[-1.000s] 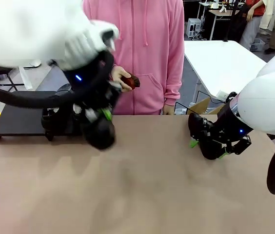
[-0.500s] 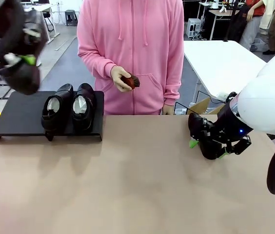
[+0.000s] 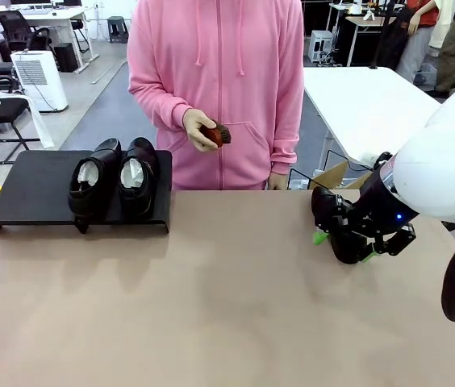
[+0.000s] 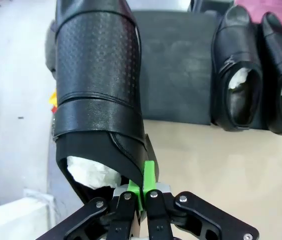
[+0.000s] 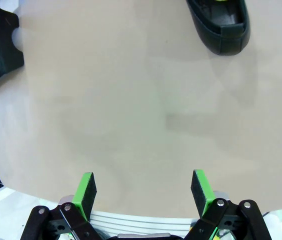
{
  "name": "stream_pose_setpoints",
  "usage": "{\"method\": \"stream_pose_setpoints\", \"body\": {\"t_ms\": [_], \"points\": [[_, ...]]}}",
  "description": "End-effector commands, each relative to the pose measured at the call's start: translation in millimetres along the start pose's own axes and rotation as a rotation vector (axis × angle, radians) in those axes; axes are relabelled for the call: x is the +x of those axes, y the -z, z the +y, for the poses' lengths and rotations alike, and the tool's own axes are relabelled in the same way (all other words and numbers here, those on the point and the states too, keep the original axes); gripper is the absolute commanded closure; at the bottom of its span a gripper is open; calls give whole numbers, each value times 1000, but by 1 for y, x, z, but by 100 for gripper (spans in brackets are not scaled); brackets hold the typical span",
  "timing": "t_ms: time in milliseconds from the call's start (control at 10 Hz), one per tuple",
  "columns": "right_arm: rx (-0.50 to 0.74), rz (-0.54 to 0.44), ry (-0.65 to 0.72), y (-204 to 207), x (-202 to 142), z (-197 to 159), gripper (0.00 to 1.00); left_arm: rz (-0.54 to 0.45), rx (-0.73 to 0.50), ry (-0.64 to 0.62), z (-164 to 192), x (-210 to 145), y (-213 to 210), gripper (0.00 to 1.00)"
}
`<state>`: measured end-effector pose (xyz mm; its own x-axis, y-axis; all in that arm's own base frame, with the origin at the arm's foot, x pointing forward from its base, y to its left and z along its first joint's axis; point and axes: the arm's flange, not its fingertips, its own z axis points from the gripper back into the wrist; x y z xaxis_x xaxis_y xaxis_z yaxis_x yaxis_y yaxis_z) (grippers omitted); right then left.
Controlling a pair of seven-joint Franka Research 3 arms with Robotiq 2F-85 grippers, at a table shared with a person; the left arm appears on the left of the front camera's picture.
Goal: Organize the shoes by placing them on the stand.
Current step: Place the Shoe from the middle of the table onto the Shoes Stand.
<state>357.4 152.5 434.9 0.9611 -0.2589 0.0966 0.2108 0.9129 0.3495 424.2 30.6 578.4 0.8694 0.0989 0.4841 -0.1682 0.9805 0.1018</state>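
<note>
We count four shoes, one stand, one brush and two grippers. The stand (image 3: 34, 181) carries two of the shoes. The first shoe (image 3: 95, 176) and the second shoe (image 3: 139, 174) sit side by side, touching or very nearly so, at the stand's right end. Their toes point toward the person (image 3: 244, 72) and their pale-lined openings face us. The whole left part of the stand is bare.

The third shoe (image 4: 98, 85) is off the stand, hanging by that bare left end and partly over the floor (image 4: 11, 100). The left gripper (image 4: 143, 183) is clamped on it, green pads pinched together on the rim of the heel opening, toe pointing away from the wrist.

The fourth shoe (image 5: 220, 25) lies on the table (image 3: 227, 298), cut by the top edge of the right wrist view. We cannot tell how far it lies from the stand.

The right gripper (image 3: 344, 247) sits low over the table, well to the right of the stand and toward the table's near edge. Its fingers (image 5: 87, 192) are spread wide apart above bare table top.

Beyond the stand's right end, the person's hand (image 3: 198, 129) holds the brush (image 3: 219, 133).
</note>
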Motion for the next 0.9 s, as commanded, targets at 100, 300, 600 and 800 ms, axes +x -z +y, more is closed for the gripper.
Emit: {"method": "stream_pose_setpoints", "body": {"t_ms": [100, 300, 600, 800], "points": [[13, 7, -2, 0, 2, 1, 0, 0, 0, 0, 0, 0, 0, 100], [13, 7, -2, 0, 2, 1, 0, 0, 0, 0, 0, 0, 0, 100], [13, 7, -2, 0, 2, 1, 0, 16, -24, -14, -3, -3, 5, 100], [13, 7, -2, 0, 2, 1, 0, -52, 141, 157, -13, 15, 34, 100]]}}
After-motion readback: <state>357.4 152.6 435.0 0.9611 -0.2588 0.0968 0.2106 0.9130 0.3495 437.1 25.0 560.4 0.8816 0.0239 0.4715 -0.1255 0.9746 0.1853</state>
